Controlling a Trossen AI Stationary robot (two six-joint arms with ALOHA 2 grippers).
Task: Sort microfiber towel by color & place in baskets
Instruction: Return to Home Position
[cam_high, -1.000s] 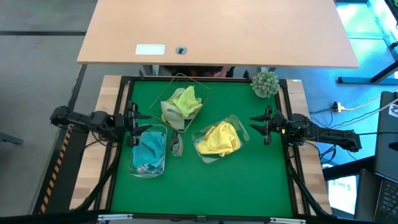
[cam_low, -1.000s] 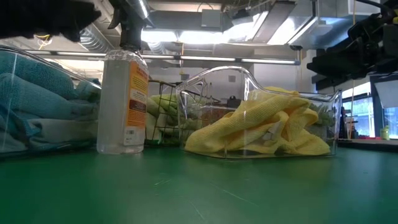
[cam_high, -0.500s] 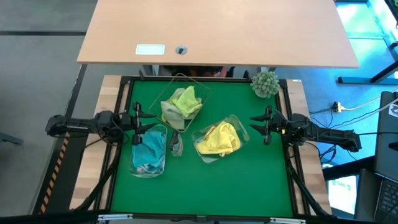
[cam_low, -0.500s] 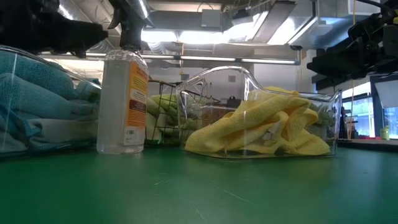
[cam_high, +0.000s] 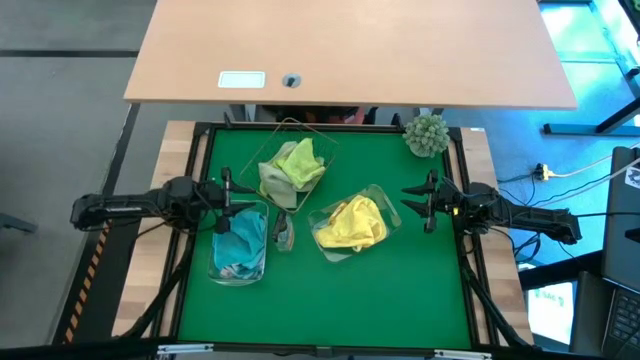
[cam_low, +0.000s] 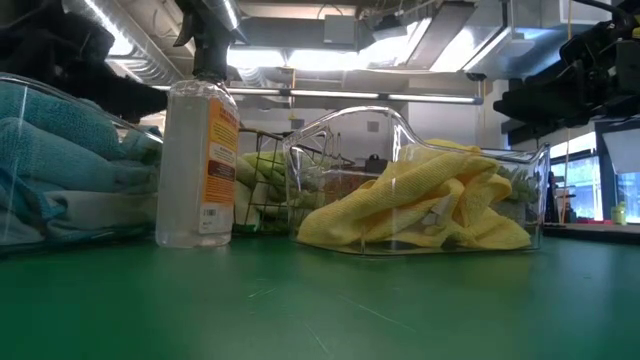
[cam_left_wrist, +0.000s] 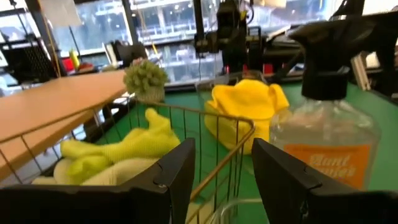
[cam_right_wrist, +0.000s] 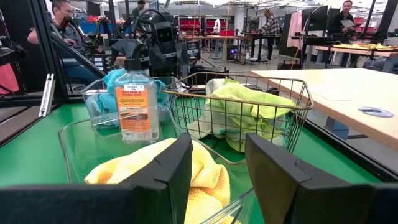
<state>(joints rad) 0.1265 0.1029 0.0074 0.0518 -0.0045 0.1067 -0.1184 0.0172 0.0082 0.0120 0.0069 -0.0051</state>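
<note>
Visitor: Towels, where does each one lie?

Tech: Green towel (cam_high: 301, 158) and a pale one (cam_high: 271, 182) sit in the wire basket (cam_right_wrist: 186, 118), far middle of the tabletop (cam_high: 400, 290). Teal towels (cam_high: 240, 240) fill the left tub (cam_high: 214, 262), near the tabletop's left edge. Yellow towel (cam_high: 352, 222) is bunched in the right tub (cam_high: 386, 200), about mid-tabletop, and rises above the rim.

Visitor: Other items?

Tech: Bottle (cam_low: 198, 160), clear with an orange label and dark top. It stands upright between the two tubs, just beside the left one. Plant ball (cam_high: 427, 134) is at the far right corner, well apart from all three baskets. A person (cam_right_wrist: 67, 28) shows in the room beyond the left arm.

Visitor: Left tool?

Tech: Left tool (cam_high: 230, 194) is over the tabletop's left edge, at the far end of the left tub and near the wire basket. Its fingers (cam_left_wrist: 168, 180) are spread, with nothing between them. Its camera looks across the wire basket toward the bottle and the yellow towel. From the tabletop-height camera the dark arm shows above the teal towels. Whether it touches the tub's rim, I cannot tell.

Visitor: Right tool?

Tech: Right tool (cam_high: 410, 200) is over the tabletop's right edge, pointing inward at the right tub but apart from it. Its fingers (cam_right_wrist: 161, 174) are spread and grip nothing.
</note>
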